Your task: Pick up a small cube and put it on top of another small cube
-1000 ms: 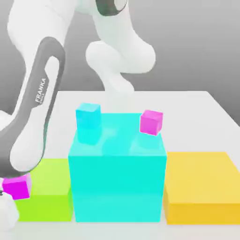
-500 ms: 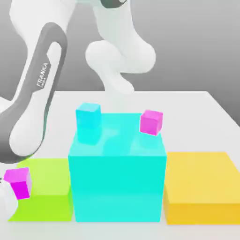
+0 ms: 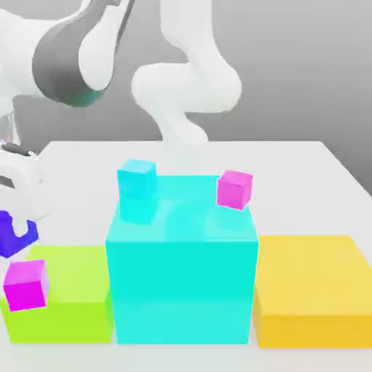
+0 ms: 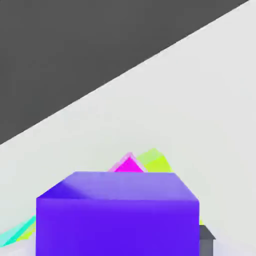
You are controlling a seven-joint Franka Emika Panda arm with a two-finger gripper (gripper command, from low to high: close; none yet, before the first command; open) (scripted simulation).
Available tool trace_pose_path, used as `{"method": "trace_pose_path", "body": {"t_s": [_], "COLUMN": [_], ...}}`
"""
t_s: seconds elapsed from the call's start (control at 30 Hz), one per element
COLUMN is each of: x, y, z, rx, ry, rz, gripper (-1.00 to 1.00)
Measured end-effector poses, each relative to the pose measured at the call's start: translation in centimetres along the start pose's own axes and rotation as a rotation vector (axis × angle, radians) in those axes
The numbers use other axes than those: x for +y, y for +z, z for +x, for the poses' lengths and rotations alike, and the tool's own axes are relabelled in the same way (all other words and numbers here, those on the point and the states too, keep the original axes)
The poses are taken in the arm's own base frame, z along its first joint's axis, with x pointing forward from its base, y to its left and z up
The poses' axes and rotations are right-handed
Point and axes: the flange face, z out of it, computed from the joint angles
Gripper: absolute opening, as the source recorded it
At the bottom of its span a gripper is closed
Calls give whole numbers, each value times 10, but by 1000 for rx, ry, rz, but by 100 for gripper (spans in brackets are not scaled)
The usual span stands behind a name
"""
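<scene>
1 pale tabletop (image 3: 305,189) stands before a plain grey background (image 3: 290,73), darker lower down.

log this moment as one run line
gripper: holding blue cube | magenta cube: at green block | stacking: not done

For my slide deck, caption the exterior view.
Robot pincer lifting a blue cube beside the magenta cube on the lime-green block.

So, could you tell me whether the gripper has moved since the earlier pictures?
Yes: in the exterior view, the gripper has risen relative to the green block, now holding a blue cube.
</scene>
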Motion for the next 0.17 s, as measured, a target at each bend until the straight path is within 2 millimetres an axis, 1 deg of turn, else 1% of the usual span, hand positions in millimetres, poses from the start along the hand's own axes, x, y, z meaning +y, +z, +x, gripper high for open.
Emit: {"method": "trace_pose_path", "body": {"t_s": [0.03,0.07,0.17], "x": [-1,-3,-3], "y": [15,26,26], "z": [-3,-5,-5], "rx": [1,1,1], "ry": [-4,-9,-9], "rz": [0,-1,-1], "gripper": [-100,100,100]}}
